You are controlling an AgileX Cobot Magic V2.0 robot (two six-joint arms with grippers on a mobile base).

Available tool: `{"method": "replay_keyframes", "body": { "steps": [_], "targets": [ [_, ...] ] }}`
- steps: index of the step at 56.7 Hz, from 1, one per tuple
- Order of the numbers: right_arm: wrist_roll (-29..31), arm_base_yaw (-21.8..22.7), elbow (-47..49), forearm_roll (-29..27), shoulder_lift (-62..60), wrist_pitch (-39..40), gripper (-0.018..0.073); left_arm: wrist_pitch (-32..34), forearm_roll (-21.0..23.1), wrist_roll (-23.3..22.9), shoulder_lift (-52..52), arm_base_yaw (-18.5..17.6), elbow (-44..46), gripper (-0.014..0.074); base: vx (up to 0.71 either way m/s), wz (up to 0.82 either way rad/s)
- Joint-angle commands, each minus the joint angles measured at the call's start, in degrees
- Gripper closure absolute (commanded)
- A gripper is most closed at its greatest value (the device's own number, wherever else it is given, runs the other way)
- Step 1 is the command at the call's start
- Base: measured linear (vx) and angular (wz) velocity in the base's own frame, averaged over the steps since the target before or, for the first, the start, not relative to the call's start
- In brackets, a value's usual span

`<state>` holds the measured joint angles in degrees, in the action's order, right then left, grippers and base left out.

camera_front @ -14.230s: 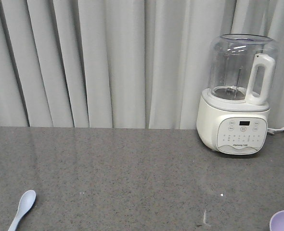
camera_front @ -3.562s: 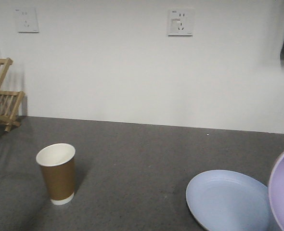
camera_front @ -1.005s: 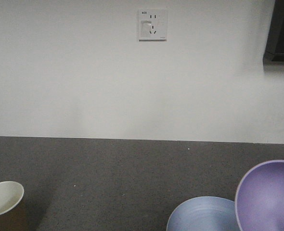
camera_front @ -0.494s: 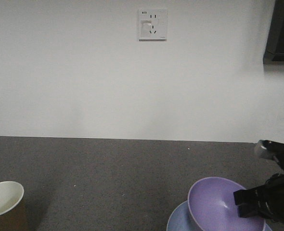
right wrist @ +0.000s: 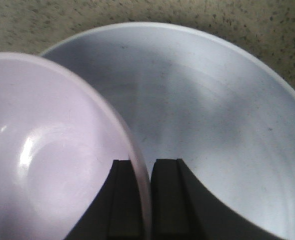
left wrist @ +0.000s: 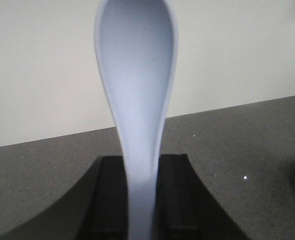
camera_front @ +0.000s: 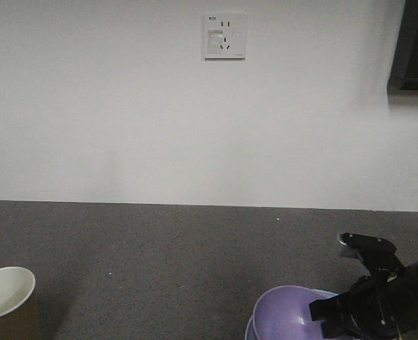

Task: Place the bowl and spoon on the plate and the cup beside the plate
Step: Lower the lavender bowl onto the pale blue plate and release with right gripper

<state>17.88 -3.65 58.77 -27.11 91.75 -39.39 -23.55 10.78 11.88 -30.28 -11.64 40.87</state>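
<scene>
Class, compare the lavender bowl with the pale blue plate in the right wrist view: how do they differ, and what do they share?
Colour: the bowl is lavender, the plate pale blue. Shape: the bowl is deep and narrower, the plate shallow and wider. State: the bowl's rim is clamped in the right pincer, while the plate lies ungripped on the counter. Both are round and plain.

Right tool at bottom centre pinches the rim of the lavender bowl, one dark finger inside the bowl and the other outside it. Bowl fills the left side, tilted, overlapping the left part of the pale blue plate; whether it touches the plate is unclear. Speckled bench shows along the top edge.
</scene>
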Motion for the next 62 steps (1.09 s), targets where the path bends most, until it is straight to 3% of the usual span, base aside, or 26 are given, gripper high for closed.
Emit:
{"method": "replay_keyframes", "body": {
  "steps": [1, 16, 35, 41, 55, 62],
  "targets": [
    [0.6, 0.0, 2.0, -0.3, -1.4, 2.6, 0.0559, 4.2, 0.8, -0.4, -0.2, -0.1, 1.5, 0.0594, 0.00, 0.00],
    [1.6, 0.0, 2.0, 0.5, -1.4, 3.2, 0.0431, 3.1, 0.8, -0.4, -0.2, -0.1, 1.5, 0.0594, 0.00, 0.00],
    [3.8, 0.0, 2.0, 0.0, -1.6, 3.0, 0.0080, 2.7, 0.8, -0.4, -0.2, -0.1, 1.5, 0.0594, 0.00, 0.00],
    [5.0, 0.0, 2.0, 0.1, -2.9, 3.0, 0.0014, 2.7, 0.8, -0.4, -0.2, -0.1, 1.5, 0.0594, 0.00, 0.00],
    [7.2, 0.1, 2.0, 1.6, -11.6, 2.3, 0.0030, 2.5, 0.8, -0.4, -0.2, -0.1, 1.5, 0.0594, 0.00, 0.00],
    [6.6, 0.1, 2.0, 3.8, -19.3, 1.2, 0.0135, 0.4, 1.4, -0.6, -0.2, -0.1, 1.5, 0.0594, 0.00, 0.00]
  ]
}}
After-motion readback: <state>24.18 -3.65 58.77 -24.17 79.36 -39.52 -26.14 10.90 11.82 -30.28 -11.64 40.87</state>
